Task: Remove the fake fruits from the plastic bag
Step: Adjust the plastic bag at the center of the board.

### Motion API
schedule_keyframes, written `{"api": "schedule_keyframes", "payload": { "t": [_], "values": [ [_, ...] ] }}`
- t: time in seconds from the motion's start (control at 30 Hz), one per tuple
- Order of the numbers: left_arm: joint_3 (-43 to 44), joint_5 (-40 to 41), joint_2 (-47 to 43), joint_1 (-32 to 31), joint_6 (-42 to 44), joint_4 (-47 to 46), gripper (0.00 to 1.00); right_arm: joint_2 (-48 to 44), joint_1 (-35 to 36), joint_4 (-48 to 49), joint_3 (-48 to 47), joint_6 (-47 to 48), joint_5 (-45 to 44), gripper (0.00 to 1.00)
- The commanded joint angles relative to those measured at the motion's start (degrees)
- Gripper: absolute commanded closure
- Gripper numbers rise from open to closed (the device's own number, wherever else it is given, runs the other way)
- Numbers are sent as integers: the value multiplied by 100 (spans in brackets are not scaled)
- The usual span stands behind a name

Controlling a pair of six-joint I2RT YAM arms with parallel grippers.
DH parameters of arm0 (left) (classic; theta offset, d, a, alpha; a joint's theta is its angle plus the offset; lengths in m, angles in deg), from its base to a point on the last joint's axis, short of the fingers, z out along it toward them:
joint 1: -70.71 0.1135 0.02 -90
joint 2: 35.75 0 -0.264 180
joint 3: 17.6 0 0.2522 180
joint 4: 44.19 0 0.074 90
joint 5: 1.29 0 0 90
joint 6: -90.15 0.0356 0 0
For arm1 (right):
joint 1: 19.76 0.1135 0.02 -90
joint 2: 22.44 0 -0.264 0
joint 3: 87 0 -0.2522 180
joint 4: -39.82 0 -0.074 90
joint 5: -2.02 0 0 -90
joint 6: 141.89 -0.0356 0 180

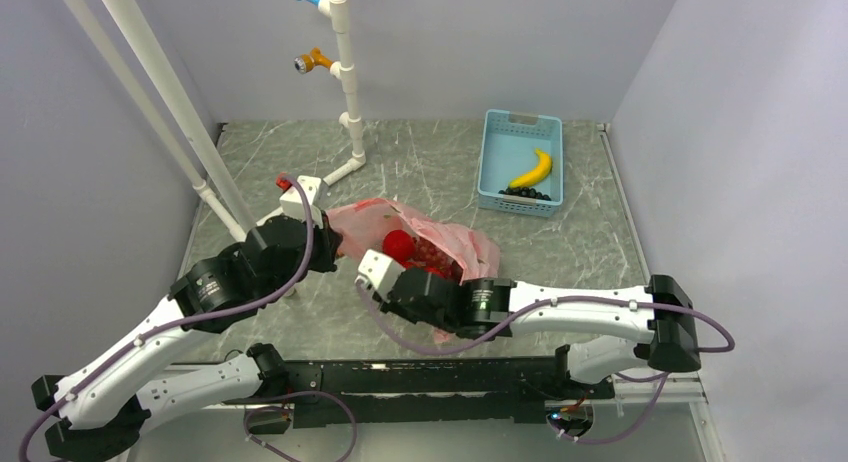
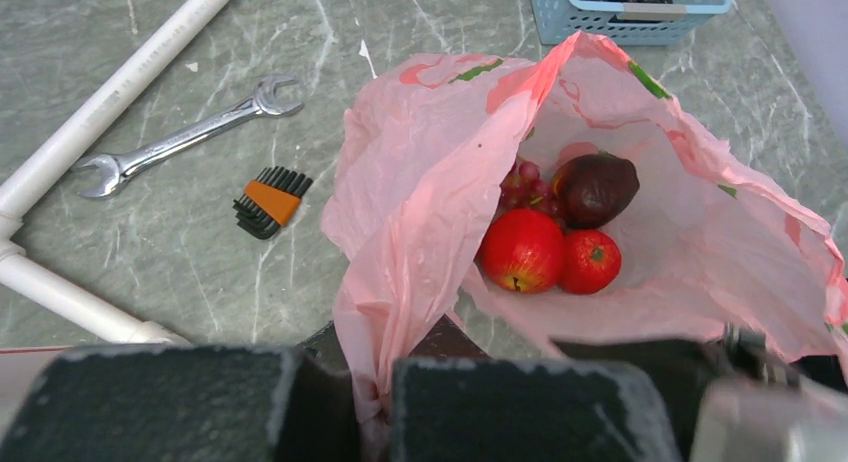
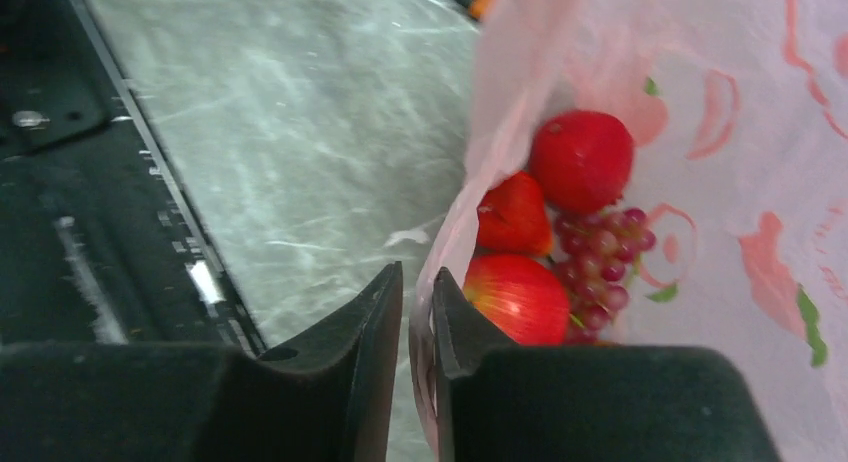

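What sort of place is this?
Probably a lab robot test booth: plain walls box in a marble-look table, a white pipe frame stands on it, and a wrench lies near the bag.

The left arm [image 1: 150, 344] and right arm [image 1: 585, 315] are glossy white shells joined by black cylindrical motor housings, each trailed by a thin purple cable [image 1: 311, 237]. The left hand [image 2: 372, 387] has grainy matte-black fingers. The right hand [image 3: 418, 302] has smooth black fingers that taper to curved tips.
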Motion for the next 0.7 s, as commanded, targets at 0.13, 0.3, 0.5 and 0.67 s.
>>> {"api": "schedule_keyframes", "payload": {
  "t": [0.13,0.3,0.5,0.67],
  "values": [
    [-136,353,-388,-10,3,-148,100,410,779,-335,-517,-774,-207,87],
    [-352,462,-713,-12,-155,7,100,312,781,1107,693,-1961,1107,72],
    [-606,541,-1036,-8,-282,261,100,550,898,1957,1006,-2420,2470,51],
    [-752,549,-1191,-7,-394,401,100,-116,910,1217,518,-2197,2330,25]
  ]
}}
